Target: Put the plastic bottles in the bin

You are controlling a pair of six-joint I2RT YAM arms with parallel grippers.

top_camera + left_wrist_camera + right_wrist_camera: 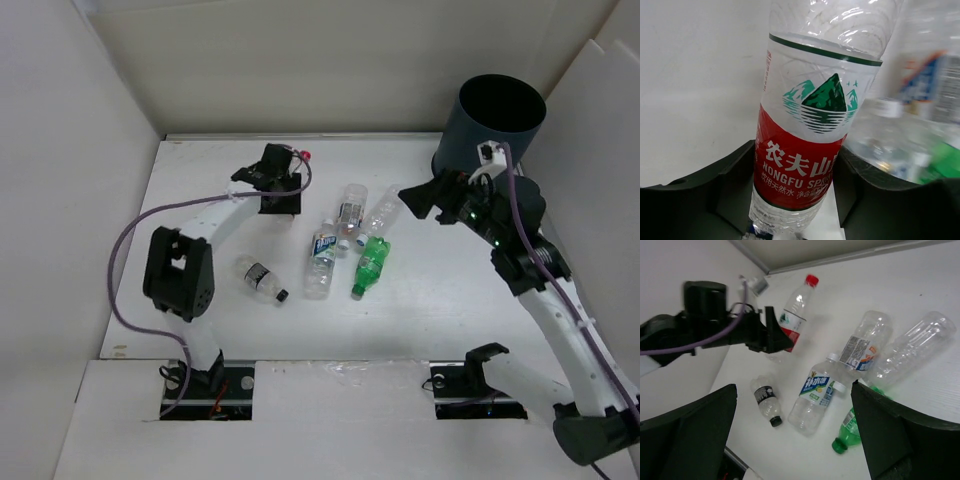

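Note:
My left gripper [282, 180] is shut on a clear bottle with a red cap [304, 156] and a red-and-white label [805, 150], at the back left of the table. The bottle fills the gap between both fingers [732, 180] and stands tilted, cap up [792, 315]. My right gripper [412, 200] is open and empty, hovering beside the dark grey-blue bin [500, 115] at the back right. Lying mid-table are a blue-label bottle [322, 262], a green bottle [370, 265], a grey-and-orange-label bottle [350, 215], a plain clear bottle [383, 210] and a small black-cap bottle [262, 280].
White walls close in the table at the left, back and right. The left arm's purple cable [125, 250] loops out over the left side. The lying bottles cluster between the two arms, some touching each other.

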